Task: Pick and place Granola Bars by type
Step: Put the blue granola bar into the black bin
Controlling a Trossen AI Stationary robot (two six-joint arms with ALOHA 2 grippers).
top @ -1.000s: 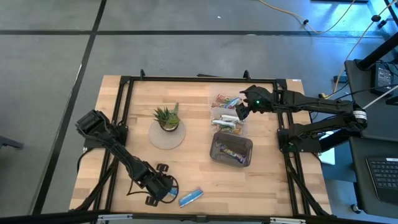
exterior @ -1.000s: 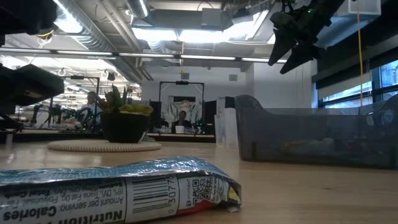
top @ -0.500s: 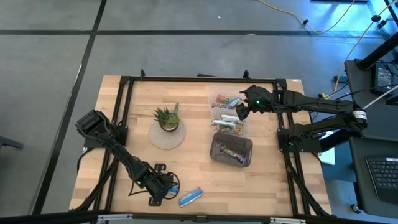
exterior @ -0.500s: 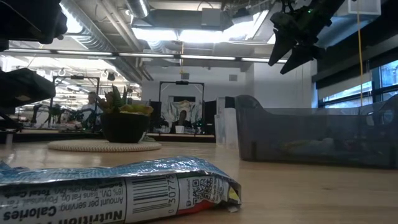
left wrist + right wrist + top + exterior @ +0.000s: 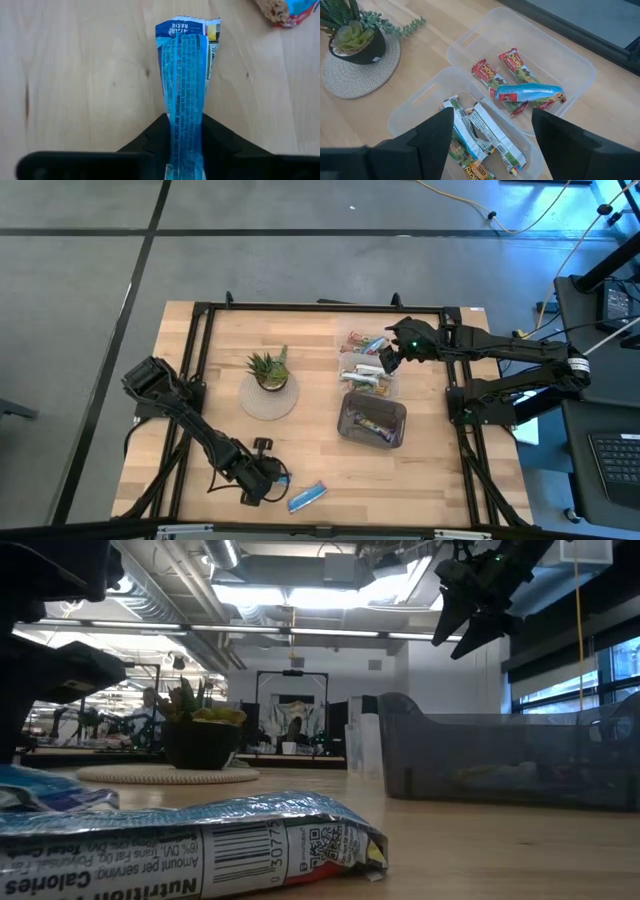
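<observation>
My left gripper [image 5: 268, 478] sits near the table's near edge, shut on a blue-wrapped granola bar [image 5: 186, 75], which also shows in the low view [image 5: 50, 795]. A second blue bar [image 5: 307, 496] [image 5: 190, 850] lies flat on the table just right of it. My right gripper [image 5: 388, 360] [image 5: 492, 120] hangs open above two clear bins. The far bin [image 5: 570, 60] holds red-and-tan bars and one blue bar [image 5: 530, 92]. The nearer bin [image 5: 415, 105] holds silvery-white bars [image 5: 480, 130]. A grey bin [image 5: 373, 423] holds purple bars. My left gripper pinches the blue bar between its two fingers near one end [image 5: 186, 135]. The fingers lie along the bar, whose free end [image 5: 187, 27] points away from them over the table. Whether the bar rests on the table or is lifted, I cannot tell.
A potted green plant [image 5: 268, 372] [image 5: 200, 735] stands on a round woven mat left of the bins. A black frame [image 5: 200, 315] borders the table. Another wrapped bar's end [image 5: 282, 10] lies beyond the held bar. Bare wood spreads between the plant and the near edge.
My left gripper has shifted a little toward the table's far and right side with the blue bar, and the bar's end has come into the low view at its left. My right arm has kept still.
</observation>
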